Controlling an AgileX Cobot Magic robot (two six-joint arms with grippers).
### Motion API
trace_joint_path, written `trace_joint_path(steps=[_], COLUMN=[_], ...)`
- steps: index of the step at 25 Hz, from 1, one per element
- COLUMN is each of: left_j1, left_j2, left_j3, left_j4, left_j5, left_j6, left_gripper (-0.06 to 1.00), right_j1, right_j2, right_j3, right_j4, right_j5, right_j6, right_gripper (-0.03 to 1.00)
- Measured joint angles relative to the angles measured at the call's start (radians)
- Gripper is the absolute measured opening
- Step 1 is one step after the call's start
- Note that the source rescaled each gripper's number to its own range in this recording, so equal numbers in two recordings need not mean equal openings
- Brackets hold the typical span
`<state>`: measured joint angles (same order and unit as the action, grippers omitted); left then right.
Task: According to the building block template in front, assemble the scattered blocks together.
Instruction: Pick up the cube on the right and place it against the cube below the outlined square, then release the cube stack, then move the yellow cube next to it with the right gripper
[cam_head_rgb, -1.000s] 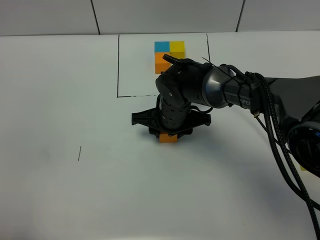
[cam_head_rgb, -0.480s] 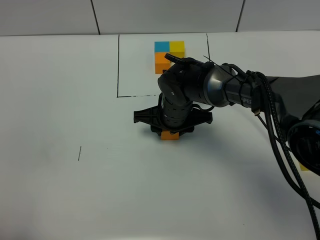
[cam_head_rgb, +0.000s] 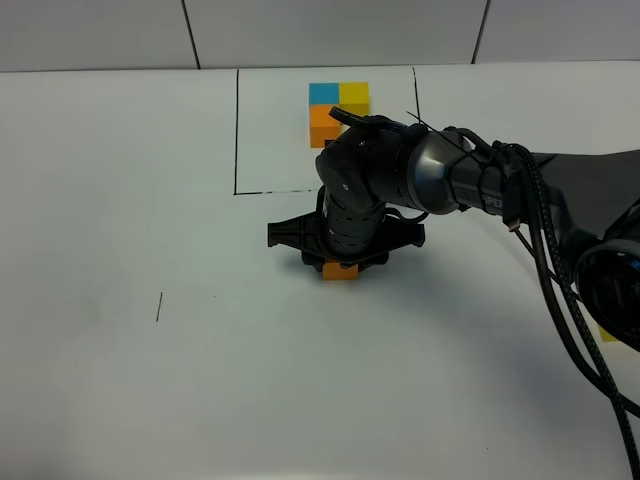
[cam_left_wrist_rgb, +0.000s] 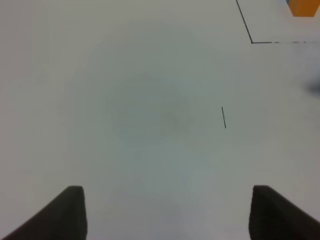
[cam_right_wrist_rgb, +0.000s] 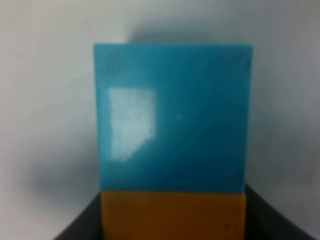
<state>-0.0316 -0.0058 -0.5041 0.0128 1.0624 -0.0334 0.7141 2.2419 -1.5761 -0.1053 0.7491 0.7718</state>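
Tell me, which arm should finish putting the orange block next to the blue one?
Right, probably. The right claw is shut on the orange block, which sits against the blue block. The left claw hangs open over the table, away from both.

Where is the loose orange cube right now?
In the exterior high view the loose orange cube sits mid-table in the right gripper, just nearer the camera than the drawn rectangle. The right wrist view shows it touching the blue cube.

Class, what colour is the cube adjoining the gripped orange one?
Blue cube beside orange cube; right wrist view.
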Motion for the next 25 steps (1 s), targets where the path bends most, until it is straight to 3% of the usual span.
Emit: trace_joint_path(steps=[13,17,22,25], left_j1=[0.0,0.0,0.0,0.0], left_j2=[0.0,0.0,0.0,0.0], left_j3=[0.0,0.0,0.0,0.0], left_j4=[0.0,0.0,0.0,0.0], left_j5=[0.0,0.0,0.0,0.0], left_j6=[0.0,0.0,0.0,0.0], left_gripper=[0.47,0.47,0.47,0.47], right_j1=[-0.001,-0.002,-0.002,-0.003], right_j2=[0.003,0.004,0.0,-0.006], right_j3=[0.0,0.0,0.0,0.001], right_j4=[0.006,0.0,-0.009,-0.008], right_j5=[-0.004,-0.022,-0.024,-0.021], right_j6=[-0.013,-0.035,-0.051,-0.066], right_gripper=[0.05,0.34,0.86,0.97])
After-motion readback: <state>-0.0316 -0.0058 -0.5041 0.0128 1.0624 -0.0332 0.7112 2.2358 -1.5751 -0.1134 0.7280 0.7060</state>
